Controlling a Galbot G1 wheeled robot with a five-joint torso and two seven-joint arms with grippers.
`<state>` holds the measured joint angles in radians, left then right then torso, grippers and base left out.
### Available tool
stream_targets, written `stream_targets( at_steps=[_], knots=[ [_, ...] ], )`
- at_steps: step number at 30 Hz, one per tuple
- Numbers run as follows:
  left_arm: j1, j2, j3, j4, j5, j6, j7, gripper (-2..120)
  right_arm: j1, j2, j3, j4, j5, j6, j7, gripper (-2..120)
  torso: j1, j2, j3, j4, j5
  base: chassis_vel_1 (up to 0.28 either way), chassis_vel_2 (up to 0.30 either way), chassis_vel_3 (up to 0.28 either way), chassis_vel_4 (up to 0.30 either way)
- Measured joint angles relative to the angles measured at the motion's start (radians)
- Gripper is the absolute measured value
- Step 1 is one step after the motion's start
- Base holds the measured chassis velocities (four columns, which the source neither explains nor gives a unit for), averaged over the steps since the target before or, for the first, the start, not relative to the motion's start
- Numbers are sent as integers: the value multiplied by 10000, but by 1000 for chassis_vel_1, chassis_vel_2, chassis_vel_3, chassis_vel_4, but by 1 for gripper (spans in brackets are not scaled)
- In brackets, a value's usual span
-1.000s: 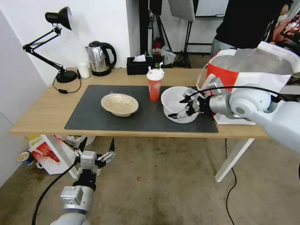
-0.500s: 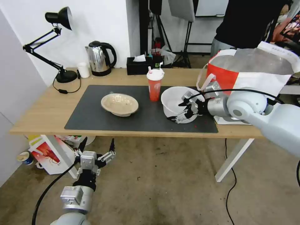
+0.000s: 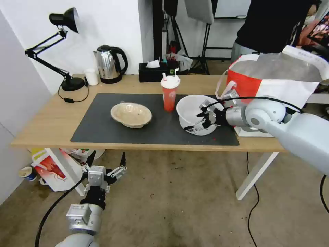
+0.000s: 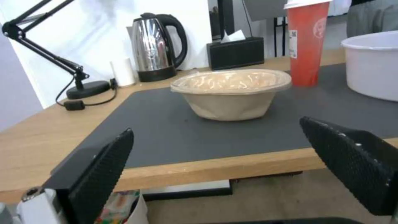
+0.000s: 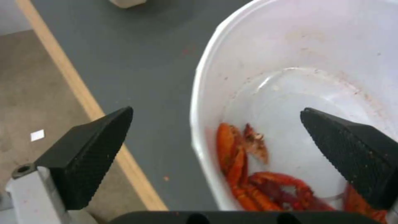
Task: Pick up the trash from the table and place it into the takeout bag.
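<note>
On mat (image 3: 102, 127), table (image 3: 44, 120): white bowl (image 3: 187, 108) with right gripper (image 3: 198, 121) spread wide astride its 7 o'clock rim, gripping nothing. Red cup (image 3: 169, 92) crowds at 10 o'clock; bag (image 3: 274, 82) at 3. Beige bowl (image 3: 131, 114) sits at 9. Left gripper (image 3: 106, 164) parked low, released.

Right gripper (image 3: 196, 122) | you eased it lower and closer over the white bowl's (image 3: 186, 104) front-left rim | jaws spread, one finger (image 5: 350, 155) inside, one outside.
</note>
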<state>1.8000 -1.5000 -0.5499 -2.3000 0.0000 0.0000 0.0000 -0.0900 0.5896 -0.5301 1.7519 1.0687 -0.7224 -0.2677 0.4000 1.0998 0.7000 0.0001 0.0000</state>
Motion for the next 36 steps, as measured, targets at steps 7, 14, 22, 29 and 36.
stream_targets(
  at_steps=[7,14,22,29,36],
  knots=[
    [0,0,0,0,0,0,0,100,168,92,-157,-86,-102,-1,-10,100,0,1,0,-1,-1,0,0,0,0],
    [0,0,0,0,0,0,0,100,288,191,-227,-166,-456,-1,-73,100,0,1,0,-2,0,0,0,0,0],
    [0,0,-1,0,0,0,0,100,694,77,-896,-62,-514,-3,-215,100,0,1,0,-1,-1,0,0,0,0],
    [0,0,0,0,0,0,0,100,993,-23,-1588,64,-536,-4,-158,100,0,2,0,-3,1,0,0,0,0],
    [0,0,0,0,0,0,0,100,1188,0,-1825,-5,-533,-5,-233,100,0,2,0,-1,0,0,0,0,0]
  ],
)
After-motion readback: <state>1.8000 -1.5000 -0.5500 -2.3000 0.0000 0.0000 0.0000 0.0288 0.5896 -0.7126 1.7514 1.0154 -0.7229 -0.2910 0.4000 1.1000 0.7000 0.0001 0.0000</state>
